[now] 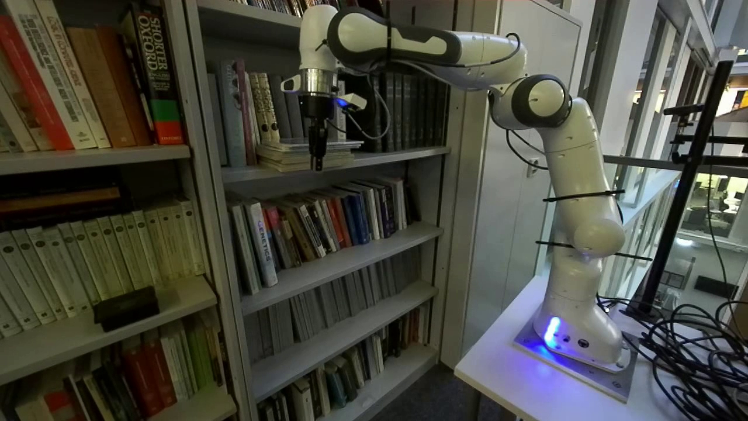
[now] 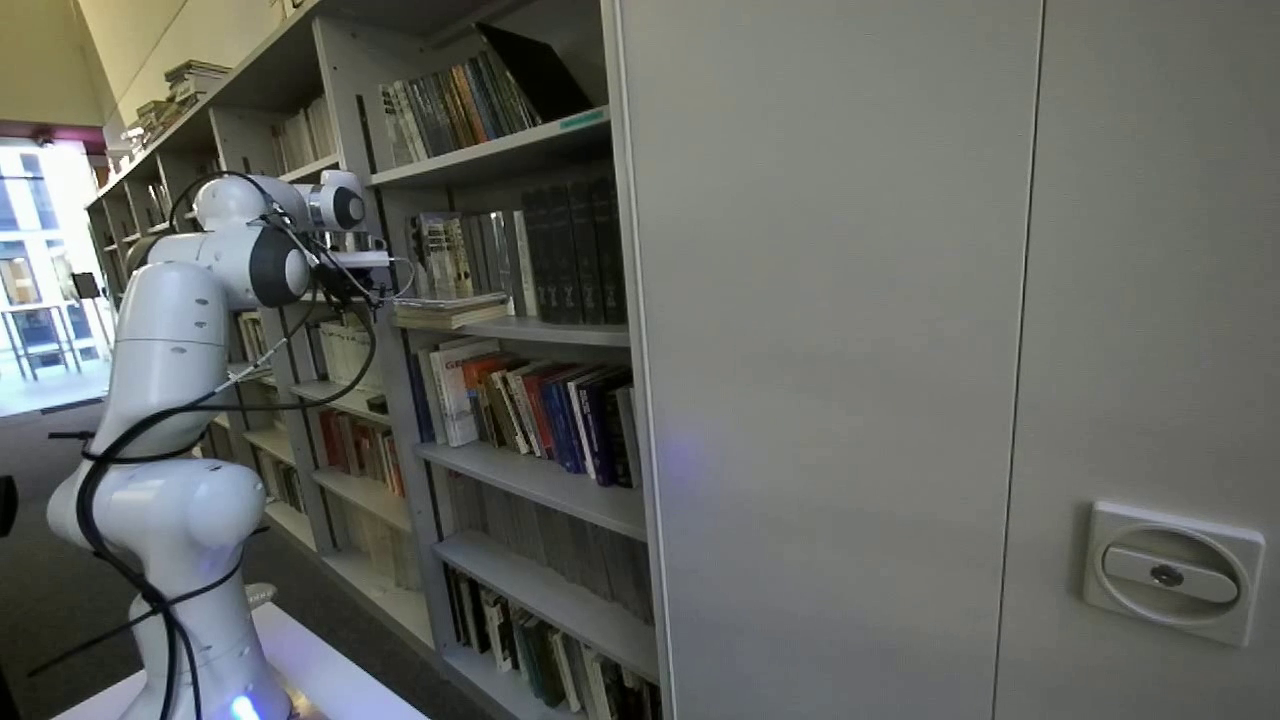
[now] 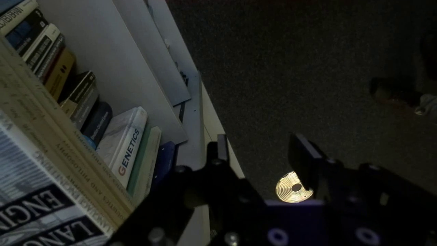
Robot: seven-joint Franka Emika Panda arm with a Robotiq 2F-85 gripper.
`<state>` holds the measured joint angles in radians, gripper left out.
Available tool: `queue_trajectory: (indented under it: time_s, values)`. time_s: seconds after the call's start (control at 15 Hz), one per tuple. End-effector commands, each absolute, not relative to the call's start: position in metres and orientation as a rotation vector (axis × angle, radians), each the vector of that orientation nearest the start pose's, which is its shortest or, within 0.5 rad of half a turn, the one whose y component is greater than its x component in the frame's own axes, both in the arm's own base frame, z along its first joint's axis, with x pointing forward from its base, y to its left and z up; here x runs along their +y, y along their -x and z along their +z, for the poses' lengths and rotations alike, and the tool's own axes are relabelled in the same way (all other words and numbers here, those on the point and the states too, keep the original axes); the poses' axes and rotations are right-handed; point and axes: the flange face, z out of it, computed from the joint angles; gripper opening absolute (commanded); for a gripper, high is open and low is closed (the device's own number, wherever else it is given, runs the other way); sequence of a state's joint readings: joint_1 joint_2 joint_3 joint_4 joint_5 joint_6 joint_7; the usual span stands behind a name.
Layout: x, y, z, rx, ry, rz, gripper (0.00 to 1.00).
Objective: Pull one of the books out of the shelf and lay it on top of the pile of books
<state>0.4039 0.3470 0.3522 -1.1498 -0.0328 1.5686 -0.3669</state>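
Observation:
The shelf (image 1: 362, 252) is a tall grey bookcase holding mixed books, seen in both exterior views. On one level lies the pile of books (image 1: 292, 159), flat and pale-edged, with upright books (image 1: 234, 111) around it. In the wrist view the pile's spines (image 3: 78, 164) are at the left, under a grey-blue top cover with "LANGUAGE" lettering. My gripper (image 3: 261, 147) points down in front of the pile, beyond the board's edge. Its fingers stand apart with only the floor visible between them. Which upright book the task means cannot be told.
Dark thick volumes (image 1: 409, 111) fill the right of the pile's level. A "GENETICS" book (image 1: 262, 242) stands one level below. A neighbouring bookcase (image 1: 93, 153) adjoins on the left. A cabinet door (image 2: 830, 350) flanks the shelf. The arm's base is on a white table (image 1: 497, 351) beside tangled cables (image 1: 701, 351).

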Motion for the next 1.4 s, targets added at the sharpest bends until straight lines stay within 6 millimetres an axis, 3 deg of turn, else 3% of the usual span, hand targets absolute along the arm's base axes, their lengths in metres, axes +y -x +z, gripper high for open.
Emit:
queue_trajectory:
  time_s: [0.0,0.13,0.27,1.33]
  values:
    - [0.408,-0.515,0.632,-1.597,2.645,-0.140,0.22]
    - [0.408,-0.518,0.633,-1.623,2.672,-0.172,0.06]
    - [0.407,-0.520,0.633,-1.651,2.693,-0.195,0.00]
    - [0.423,-0.509,0.637,-1.998,2.881,-0.406,0.00]
